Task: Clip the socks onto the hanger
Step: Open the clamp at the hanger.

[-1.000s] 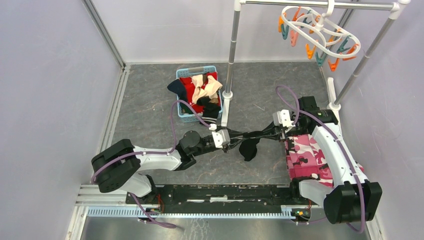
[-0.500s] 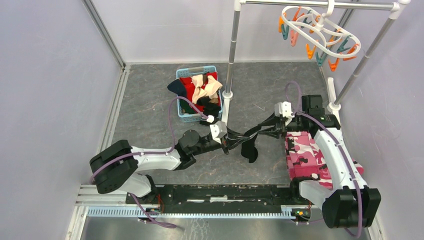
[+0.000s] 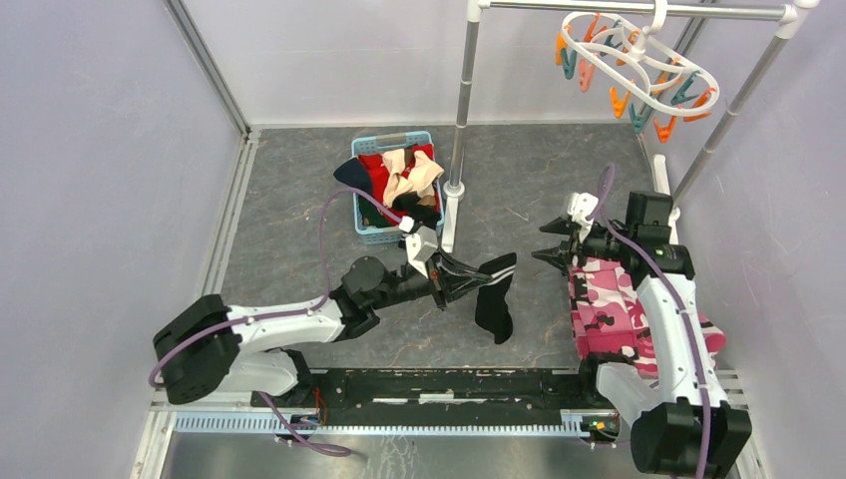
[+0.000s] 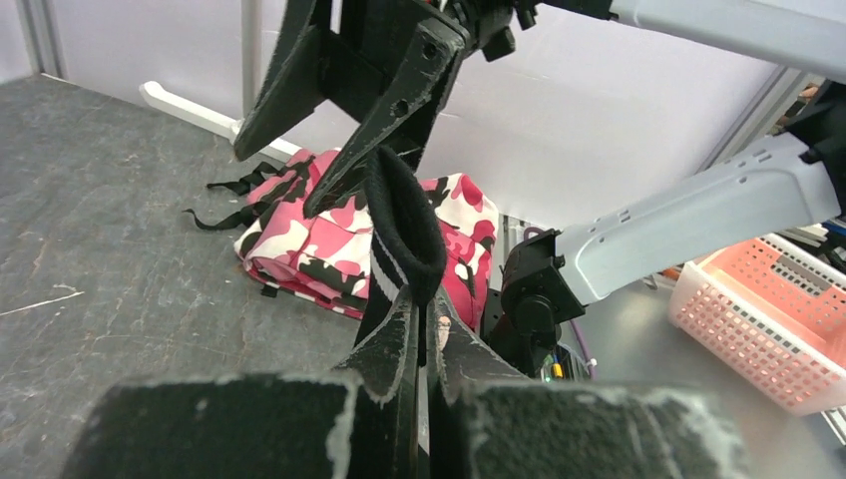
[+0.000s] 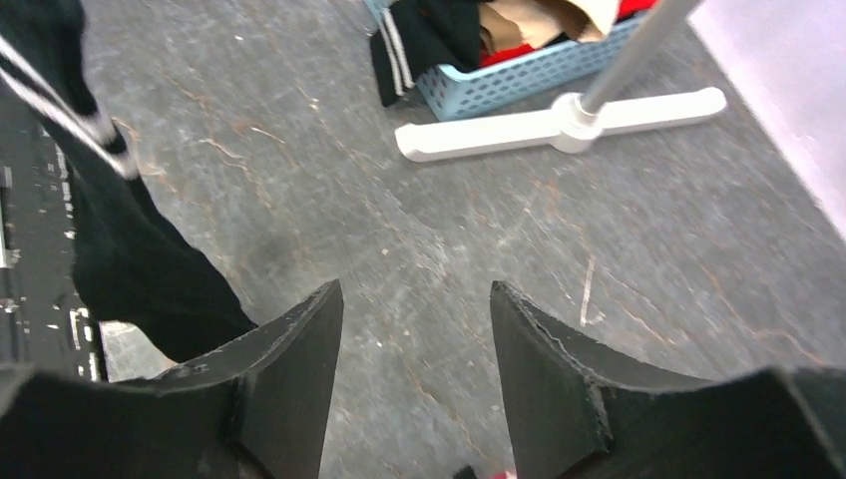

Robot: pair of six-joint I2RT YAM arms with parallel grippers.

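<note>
Black sock with white cuff stripes (image 3: 496,294): pinched at the cuff by the left pincer (image 3: 461,279), jaws closed tight on the fabric. Draped down just ahead of and below those fingertips, toe end low over the dark table (image 3: 299,200); could not tell whether touching it.

Judged light, soft and wholly limp. No stiffness to keep any shape, so apt to fold, twist and swing with each move of the arm. Knit, hence not slippery, yet thin enough to creep out of a shallow pinch. Best taken at the ribbed cuff, the thickest and firmest part, with a short stretch of cuff left standing clear beyond the fingertips for a clothespin to bite. Seen from the left wrist, arched up just past the fingertips in much that way.

Right pincer (image 3: 547,256): jaws parted, nothing between them, facing the left pincer from the sock's far side, near but apart. Below and behind it, a pink-white-black camouflage cloth (image 3: 604,309).

Other socks (image 3: 404,175), red, beige and dark, heaped in a blue basket (image 3: 391,139) behind the left pincer's fingertips and off to its side, beside the foot of the metal rack (image 3: 461,110).

White clip hanger (image 3: 634,62) with orange and teal pins, hooked high on the rack's rail, above and well beyond the right pincer, well apart from the held sock. Saw no sock clipped there.
</note>
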